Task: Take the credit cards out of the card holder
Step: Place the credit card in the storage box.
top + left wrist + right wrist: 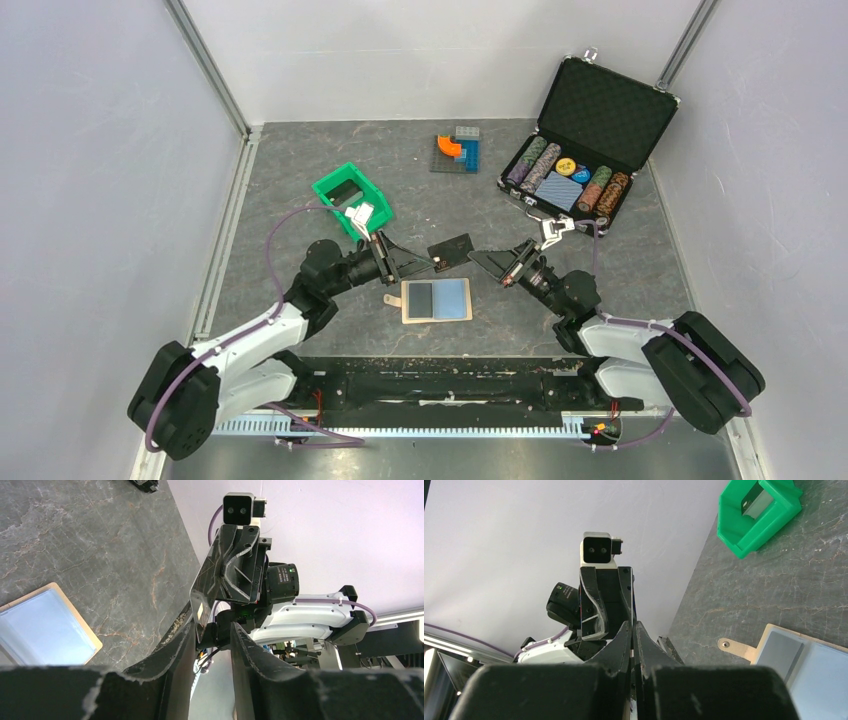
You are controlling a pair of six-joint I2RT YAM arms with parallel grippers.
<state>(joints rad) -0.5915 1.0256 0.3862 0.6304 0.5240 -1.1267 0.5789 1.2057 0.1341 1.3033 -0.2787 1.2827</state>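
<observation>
The left arm (250,342) and right arm (628,335) wear white shells between bulky black joints; purple cables (271,262) loop along both; the black fingers (170,655) show pale, scuffed edges.

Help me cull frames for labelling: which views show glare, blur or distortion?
Top view: sharp, evenly lit, soft shadows, rails splaying outward from the wide lens. Left wrist view: the glossy card seems to mirror the veined table, the holder washes out pale, the left claw looms dark. Right wrist view: bin crisp, the right claw nearly black against the bright wall.
</observation>
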